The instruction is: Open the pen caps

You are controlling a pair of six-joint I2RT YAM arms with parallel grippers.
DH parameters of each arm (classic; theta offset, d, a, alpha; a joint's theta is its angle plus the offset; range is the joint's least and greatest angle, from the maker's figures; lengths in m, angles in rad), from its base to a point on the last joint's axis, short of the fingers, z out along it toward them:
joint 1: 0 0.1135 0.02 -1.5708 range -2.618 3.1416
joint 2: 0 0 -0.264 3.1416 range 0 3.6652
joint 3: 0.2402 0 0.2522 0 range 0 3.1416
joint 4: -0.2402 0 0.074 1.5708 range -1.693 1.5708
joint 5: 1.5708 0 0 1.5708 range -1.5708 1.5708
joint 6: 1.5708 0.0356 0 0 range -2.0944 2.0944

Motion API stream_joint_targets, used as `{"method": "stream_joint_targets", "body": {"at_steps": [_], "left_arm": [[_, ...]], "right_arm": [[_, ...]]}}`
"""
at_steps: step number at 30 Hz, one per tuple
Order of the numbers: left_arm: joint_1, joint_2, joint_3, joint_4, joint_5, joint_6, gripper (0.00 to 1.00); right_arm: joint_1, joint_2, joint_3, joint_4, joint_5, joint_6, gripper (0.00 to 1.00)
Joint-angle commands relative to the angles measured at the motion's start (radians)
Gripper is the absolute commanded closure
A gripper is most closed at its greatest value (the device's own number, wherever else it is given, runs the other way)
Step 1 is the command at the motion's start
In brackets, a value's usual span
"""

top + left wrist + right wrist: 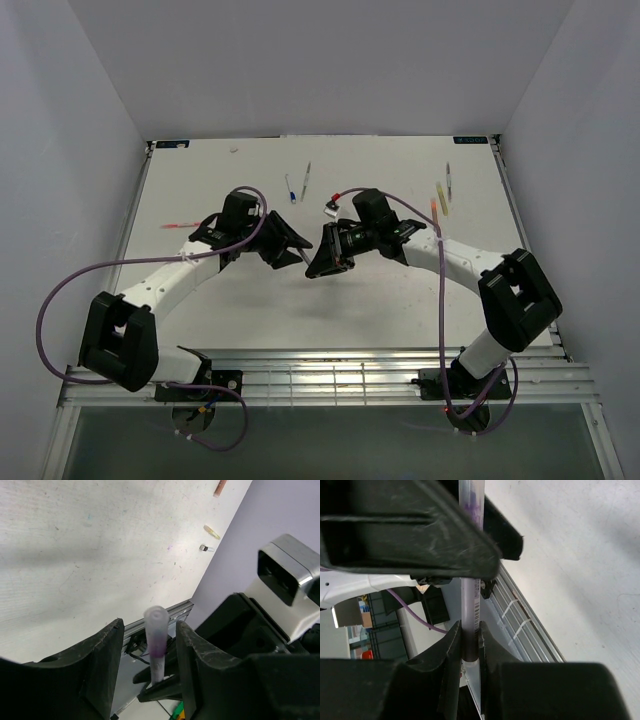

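In the top view, a red pen (180, 223) lies alone at the left of the table (400, 300); at this size I cannot tell whether it is capped. Right of it, at mid frame, the left gripper (149, 630) stands with its jaws wide. The cap (155, 620) rises between its fingers (107, 650) and touches neither, so this gripper holds nothing. The cap is a pale translucent tube with purple showing inside, and it appears to be seated on the purple pen (470, 595). Pulling it off is judged not yet done. The right gripper (469, 630) is clamped narrowly on the pen's body lower down and carries the pen clear of the table. A blue pen (290, 188) and a grey pen (307, 177) lie at upper centre. An orange pen (434, 206), a yellow pen (442, 192) and one more thin pen (448, 178) lie at upper right. Their caps are too small to assess. As a judgement, most of the task remains.
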Motion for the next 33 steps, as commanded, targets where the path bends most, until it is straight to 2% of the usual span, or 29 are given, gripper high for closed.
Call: {"method": "stream_joint_targets", "body": {"at_steps": [1, 12, 15, 16, 19, 21, 24, 25, 26, 29, 33], "left_arm": [[-0.004, -0.013, 0.025, -0.031, -0.028, 0.021, 0.45], [-0.006, -0.013, 0.026, -0.039, -0.04, 0.024, 0.72], [-0.004, -0.005, 0.034, -0.05, -0.04, 0.033, 0.88], [-0.004, -0.002, 0.037, -0.053, -0.04, 0.036, 1.0], [-0.004, 0.02, 0.072, -0.105, -0.057, 0.051, 1.0], [-0.006, 0.038, 0.095, -0.128, -0.066, 0.065, 1.0], [-0.006, 0.095, 0.167, -0.218, -0.087, 0.1, 1.0], [-0.006, 0.112, 0.187, -0.258, -0.093, 0.123, 1.0], [-0.004, 0.151, 0.229, -0.281, -0.094, 0.137, 1.0], [-0.004, 0.248, 0.316, -0.381, -0.094, 0.179, 1.0], [0.008, 0.282, 0.35, -0.38, -0.11, 0.182, 1.0]], "right_arm": [[0.009, -0.055, -0.003, -0.025, -0.004, -0.011, 0.92], [0.012, -0.091, -0.035, -0.073, 0.019, -0.031, 0.92], [0.014, -0.092, -0.038, -0.078, 0.026, -0.039, 0.92], [0.012, -0.091, -0.035, -0.094, 0.032, -0.045, 0.92], [0.014, -0.077, 0.011, -0.171, 0.087, -0.12, 0.92], [0.015, -0.057, 0.072, -0.295, 0.14, -0.221, 0.92], [0.035, -0.014, 0.182, -0.507, 0.318, -0.385, 0.92], [0.047, -0.006, 0.213, -0.556, 0.442, -0.423, 0.92], [0.075, 0.009, 0.238, -0.628, 0.499, -0.456, 0.92], [0.103, 0.017, 0.269, -0.682, 0.659, -0.525, 0.92], [0.162, -0.005, 0.269, -0.722, 0.823, -0.557, 0.92]]}}
